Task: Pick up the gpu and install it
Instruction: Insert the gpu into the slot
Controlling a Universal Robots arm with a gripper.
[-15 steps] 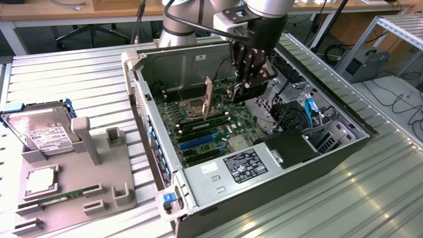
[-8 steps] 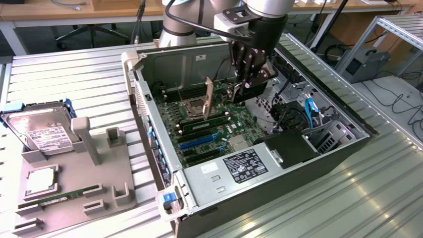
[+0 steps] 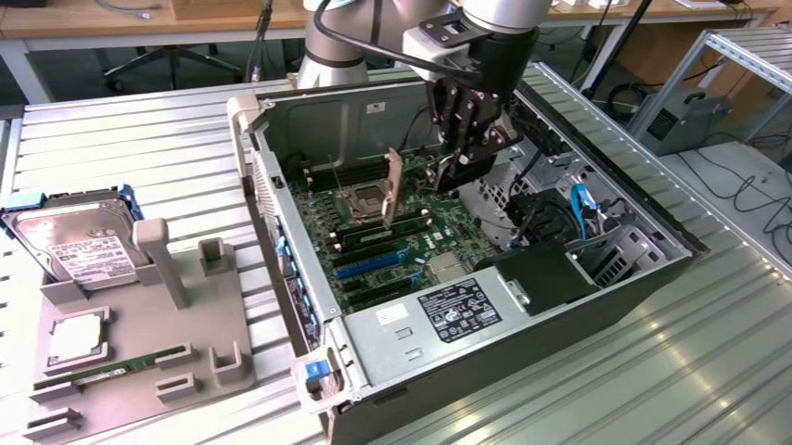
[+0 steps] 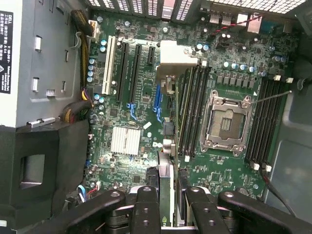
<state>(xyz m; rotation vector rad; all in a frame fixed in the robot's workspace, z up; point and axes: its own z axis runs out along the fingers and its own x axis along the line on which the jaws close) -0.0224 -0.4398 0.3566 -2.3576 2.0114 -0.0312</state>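
Observation:
The gpu (image 3: 393, 190) hangs on edge inside the open computer case (image 3: 310, 278), its silver bracket end toward the exterior view's left. My gripper (image 3: 453, 171) is shut on its top edge, above the motherboard (image 3: 371, 255) near the CPU socket (image 3: 367, 197). In the wrist view the gpu (image 4: 165, 161) shows as a thin edge running out from between my gripper's (image 4: 166, 207) black fingers (image 4: 146, 204), over the board between the expansion slots (image 4: 134, 73) and the RAM slots (image 4: 192, 112). It is above the board, apart from any slot.
A grey parts fixture (image 3: 136, 343) at the exterior view's left holds a hard drive (image 3: 74, 246), a CPU (image 3: 77, 338) and a RAM stick (image 3: 99, 371). The power supply (image 3: 452, 311) and drive cage (image 3: 606, 255) crowd the case's near side. Cables (image 4: 78, 102) run beside the board.

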